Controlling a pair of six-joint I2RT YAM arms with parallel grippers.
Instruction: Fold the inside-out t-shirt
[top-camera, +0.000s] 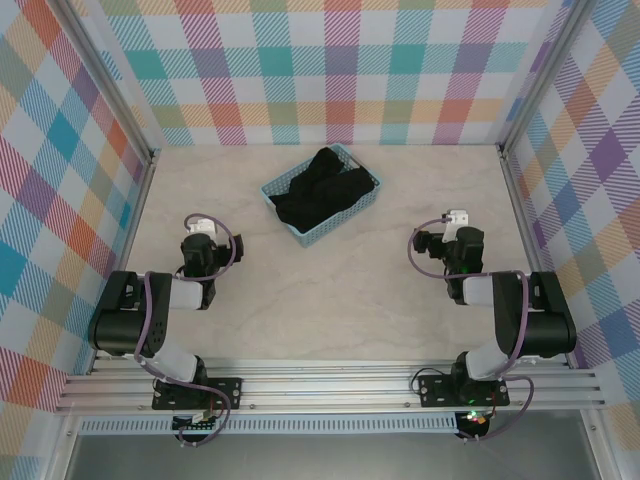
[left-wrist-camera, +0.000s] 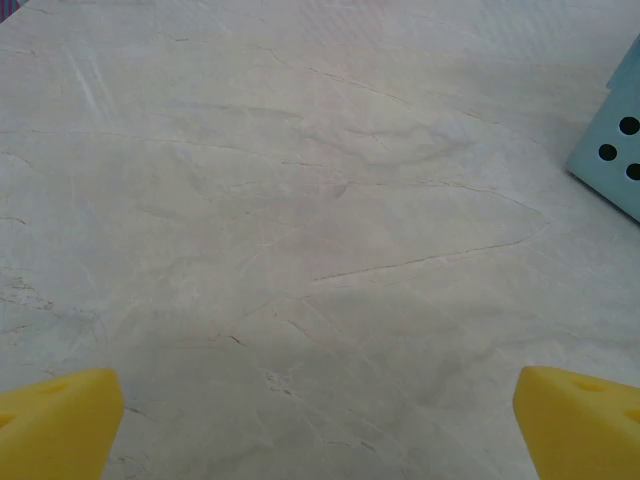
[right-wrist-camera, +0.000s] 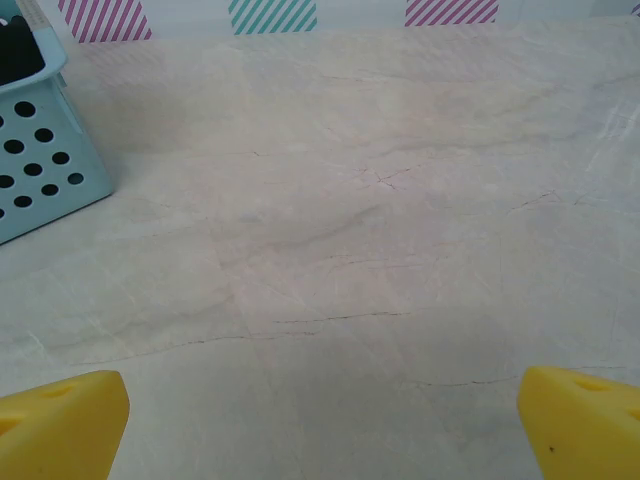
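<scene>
The inside-out t-shirt (top-camera: 322, 188) is a crumpled black heap stuffed in a light blue basket (top-camera: 283, 227) at the back middle of the table. A sliver of it shows over the basket rim (right-wrist-camera: 18, 45) in the right wrist view. My left gripper (top-camera: 200, 232) rests low at the near left, well short of the basket; its yellow fingers (left-wrist-camera: 60, 425) stand wide apart over bare table, so it is open. My right gripper (top-camera: 457, 225) sits at the near right, to the right of the basket, open too, with yellow fingertips (right-wrist-camera: 580, 420) spread and nothing between them.
The basket's perforated wall (right-wrist-camera: 40, 170) is at the left of the right wrist view and a corner of the basket (left-wrist-camera: 615, 150) at the right of the left wrist view. Checkered walls (top-camera: 320, 70) close in the marble-look tabletop (top-camera: 330, 300) on three sides.
</scene>
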